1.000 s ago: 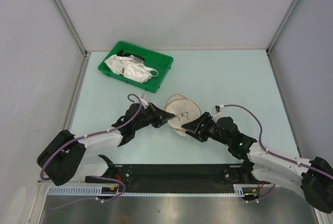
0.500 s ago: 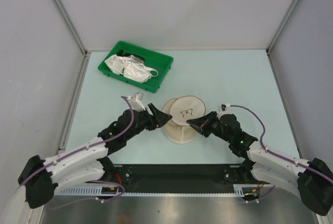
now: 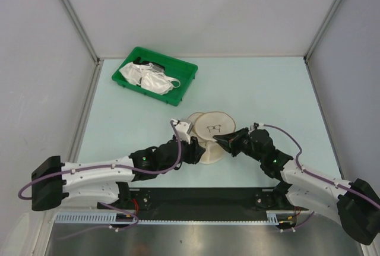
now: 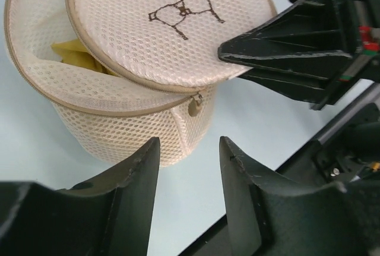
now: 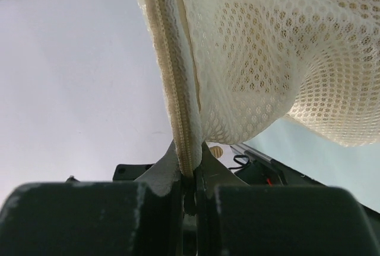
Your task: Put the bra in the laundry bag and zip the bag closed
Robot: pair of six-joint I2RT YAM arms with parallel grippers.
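Top external view: the laundry bag [image 3: 212, 154] stands on the pale bench [image 3: 267, 89] between the two arms, well apart from the green tray [image 3: 178, 65] of white bras [image 3: 145, 78] at the far left. The left tool [image 3: 197, 151] sits just beside the bag's near-left side, and the right tool [image 3: 218, 139] meets the rim from the right. The bag's top half [image 3: 212, 126], the one with the small bra drawing, lies over the lower half but shifted to one side. Left wrist view: the left tool's jaws stand apart with nothing between them, pointed at the bag's wall just under the zip pull [image 4: 194, 106], which hangs at the near rim. A gap shows at the left between the two halves, and the mustard-yellow bra [image 4: 74, 51] is visible through it, tucked down inside the bag. The right tool's dark fingertips pinch the edge of the top half. Right wrist view: the right tool is closed tight on the zip tape at the bag's rim, with mesh bulging above it. As I judge it, the first part is done, because the bra is in the bag. What is left is the zipping: the left tool has yet to take the pull and run it round the rim while the right one steadies the edge.
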